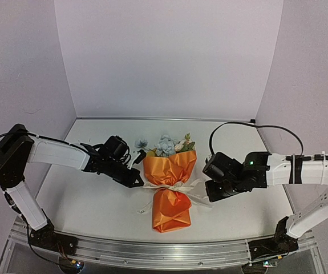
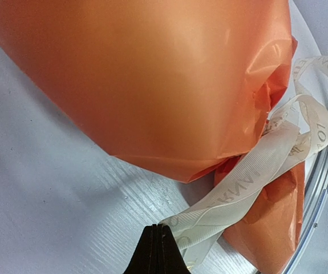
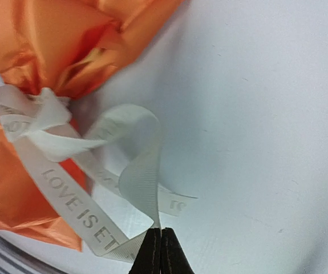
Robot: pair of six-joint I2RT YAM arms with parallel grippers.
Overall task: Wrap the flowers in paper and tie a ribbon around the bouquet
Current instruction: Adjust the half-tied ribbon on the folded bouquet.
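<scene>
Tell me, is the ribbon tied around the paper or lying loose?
Tied. The ribbon circles the pinched middle of the orange paper and is knotted there, with loops spreading to both sides.

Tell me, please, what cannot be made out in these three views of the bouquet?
- Stems of the flowers: every view, hidden inside the paper.
- Blooms: top view, too small to count; out of frame in both wrist views.
- Lettering on the ribbon: right wrist view, the words break off at the right gripper; left wrist view, folds hide most.
- Knot: top view, too small; right wrist view, bunched folds cover it.
</scene>
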